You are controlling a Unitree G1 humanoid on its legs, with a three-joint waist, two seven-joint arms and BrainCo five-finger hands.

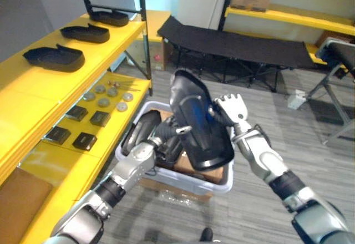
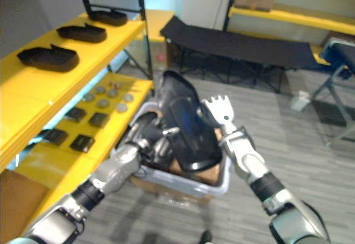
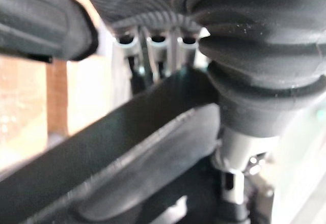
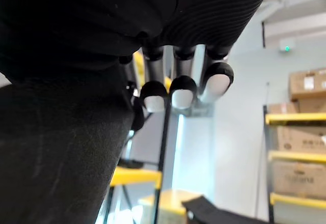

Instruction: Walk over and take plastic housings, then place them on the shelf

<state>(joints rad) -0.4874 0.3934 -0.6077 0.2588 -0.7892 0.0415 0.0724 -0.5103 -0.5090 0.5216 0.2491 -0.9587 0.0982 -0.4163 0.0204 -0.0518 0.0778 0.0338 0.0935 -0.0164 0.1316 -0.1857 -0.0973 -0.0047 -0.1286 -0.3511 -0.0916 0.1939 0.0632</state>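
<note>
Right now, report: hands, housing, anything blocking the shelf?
Right hand closed on housing's edge. Left hand on its other side. Housing held over bin. Only left hand and arm between it and shelf.

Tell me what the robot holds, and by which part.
A glossy black curved plastic housing: left robot hand at the middle of its left edge, right robot hand closed on its right edge.

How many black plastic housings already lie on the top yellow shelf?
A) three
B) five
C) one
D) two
A: three black plastic housings lie in a row, spaced apart, on the top yellow shelf.
</note>
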